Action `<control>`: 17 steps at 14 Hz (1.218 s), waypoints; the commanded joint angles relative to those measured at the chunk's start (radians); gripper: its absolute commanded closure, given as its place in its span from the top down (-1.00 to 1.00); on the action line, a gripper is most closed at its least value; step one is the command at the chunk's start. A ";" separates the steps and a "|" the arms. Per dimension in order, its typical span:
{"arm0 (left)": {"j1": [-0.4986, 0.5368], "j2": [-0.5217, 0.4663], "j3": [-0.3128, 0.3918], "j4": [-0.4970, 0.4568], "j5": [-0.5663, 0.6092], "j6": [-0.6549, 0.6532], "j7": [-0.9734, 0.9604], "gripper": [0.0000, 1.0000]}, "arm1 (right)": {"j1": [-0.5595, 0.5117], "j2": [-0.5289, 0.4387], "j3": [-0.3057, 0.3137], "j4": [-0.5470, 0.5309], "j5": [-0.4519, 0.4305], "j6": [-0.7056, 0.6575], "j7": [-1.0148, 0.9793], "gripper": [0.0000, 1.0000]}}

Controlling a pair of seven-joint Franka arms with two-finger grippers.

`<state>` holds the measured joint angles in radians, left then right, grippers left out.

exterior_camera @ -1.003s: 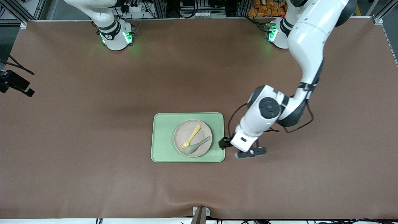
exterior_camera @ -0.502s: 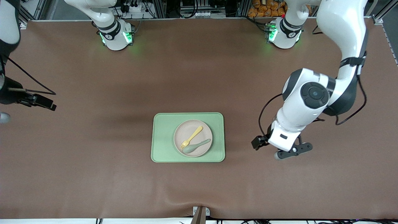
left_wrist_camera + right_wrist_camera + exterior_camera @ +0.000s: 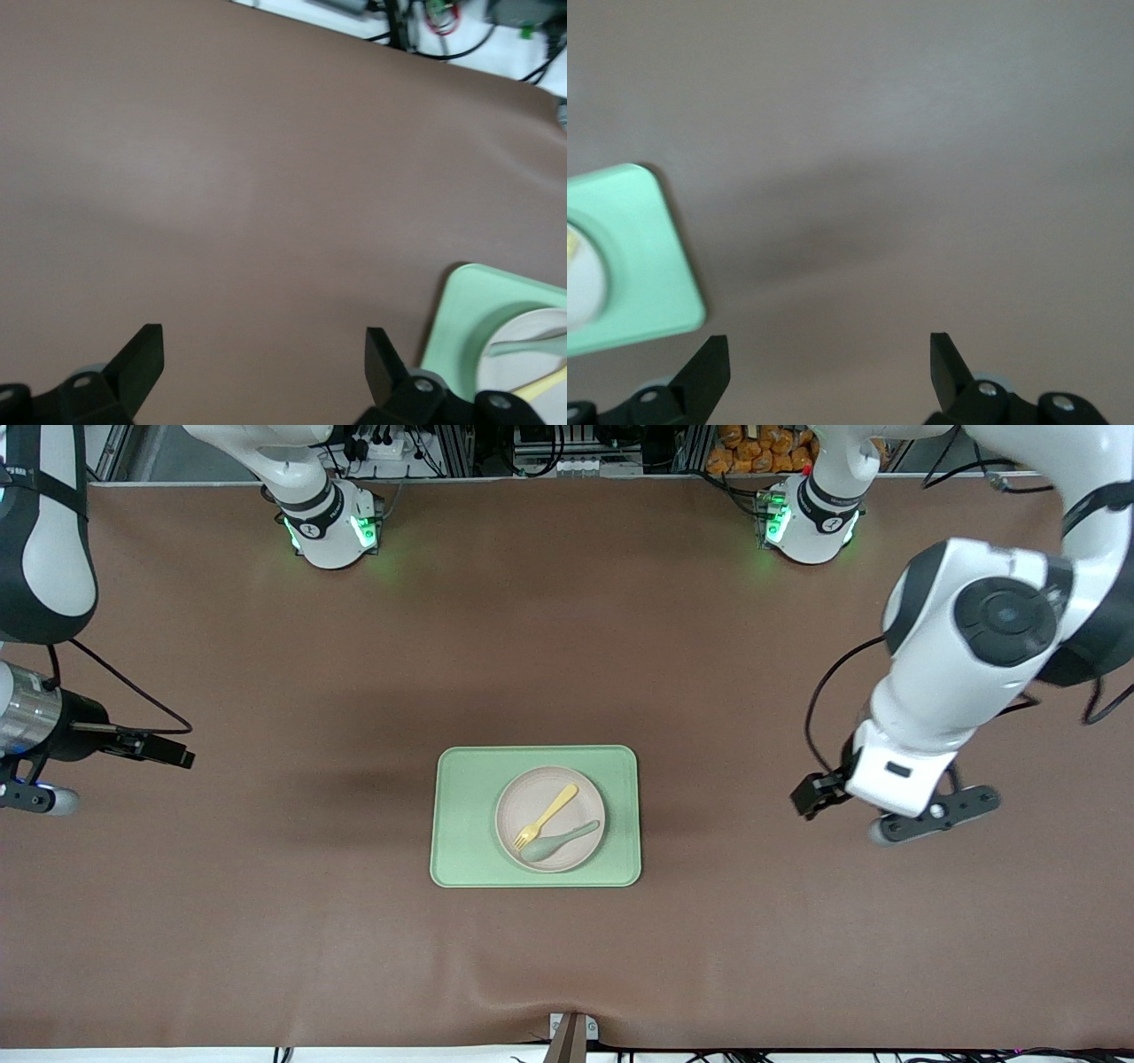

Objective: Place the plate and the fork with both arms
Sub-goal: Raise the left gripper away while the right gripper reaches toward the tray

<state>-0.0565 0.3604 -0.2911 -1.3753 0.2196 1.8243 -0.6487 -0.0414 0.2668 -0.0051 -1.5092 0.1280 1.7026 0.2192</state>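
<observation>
Change: only the left arm has drawn away from the green tray [image 3: 461,850]; the left gripper [image 3: 886,815], which was beside the tray's edge a second ago, is now over bare table toward its own end.
Left gripper: empty, its fingers [image 3: 146,354] spread wide; the tray's corner shows well apart from it in its wrist view.
Right gripper [image 3: 35,797]: also empty with fingers [image 3: 709,363] wide apart, over bare table at the right arm's end, the tray well apart from it.
Plate [image 3: 549,818]: lies inside the tray, between the two grippers and touched by neither.
Fork [image 3: 544,815]: yellow, lies slanted on the plate, close beside a pale green spoon [image 3: 558,841].
Reason: nothing needs holding, because the plate and cutlery rest flat and stable.
Progress: I judge the placing is finished and the left arm is retreating.
</observation>
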 commanded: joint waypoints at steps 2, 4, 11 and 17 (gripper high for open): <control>0.081 -0.125 -0.005 -0.025 -0.066 -0.163 0.156 1.00 | 0.044 0.063 0.001 0.030 0.062 0.040 0.211 1.00; 0.080 -0.185 0.029 -0.041 -0.101 -0.212 0.237 1.00 | 0.099 0.084 0.001 0.030 0.068 0.103 0.323 1.00; 0.001 -0.334 0.216 -0.070 -0.206 -0.379 0.530 1.00 | 0.276 0.195 0.001 0.053 0.056 0.252 0.668 1.00; -0.026 -0.365 0.236 -0.079 -0.229 -0.433 0.646 1.00 | 0.420 0.429 -0.006 0.294 -0.003 0.265 0.952 1.00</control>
<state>-0.0492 0.0300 -0.0711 -1.4221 0.0104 1.4057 -0.0288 0.3188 0.5777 0.0027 -1.3627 0.1687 1.9799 1.0688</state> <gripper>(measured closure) 0.000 0.000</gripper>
